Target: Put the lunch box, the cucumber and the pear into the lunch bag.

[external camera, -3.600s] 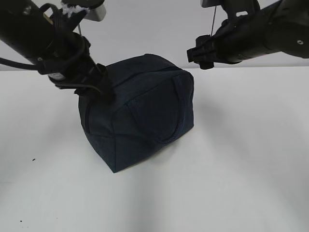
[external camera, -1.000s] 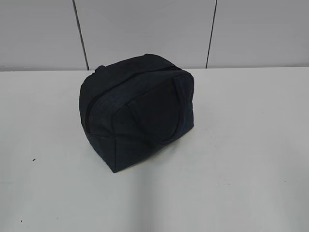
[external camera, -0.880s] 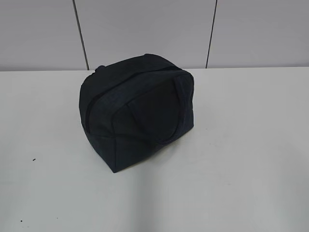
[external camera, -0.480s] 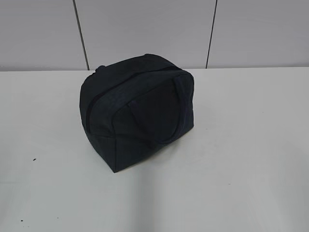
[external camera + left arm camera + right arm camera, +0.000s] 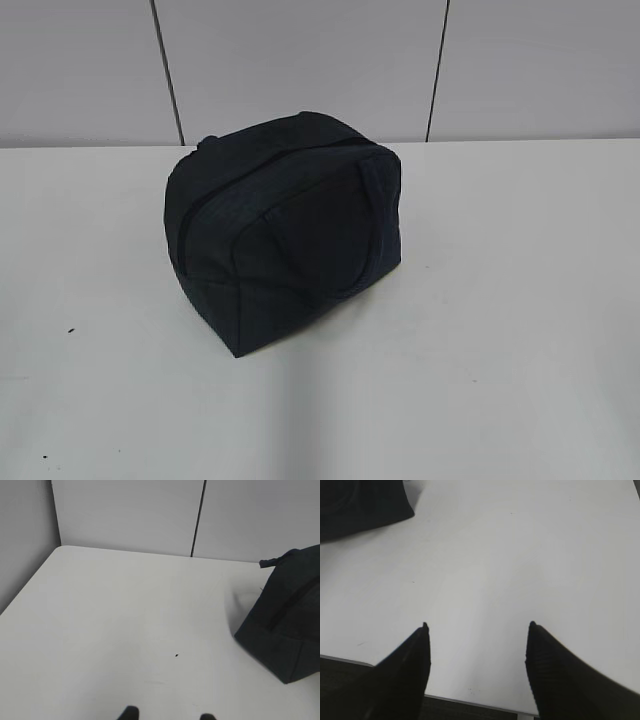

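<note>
The dark navy lunch bag [image 5: 285, 230] stands closed on the white table, one loop handle lying against its front side. It also shows at the right of the left wrist view [image 5: 287, 625] and at the top left corner of the right wrist view [image 5: 360, 502]. The lunch box, cucumber and pear are out of view. Neither arm shows in the exterior view. My left gripper [image 5: 167, 714] is open, only its two fingertips showing at the frame's bottom, well left of the bag. My right gripper [image 5: 477, 626] is open and empty above the table's near edge.
The white table [image 5: 500, 300] reaches to a grey panelled wall [image 5: 300, 60] behind. A small dark speck [image 5: 176, 655] lies on the table left of the bag. The table's front edge [image 5: 470, 700] shows under my right gripper.
Both arms were by the bag 3.6 s ago, the left one touching its left end; both have since withdrawn from the exterior view. Nothing has moved over the last second.
</note>
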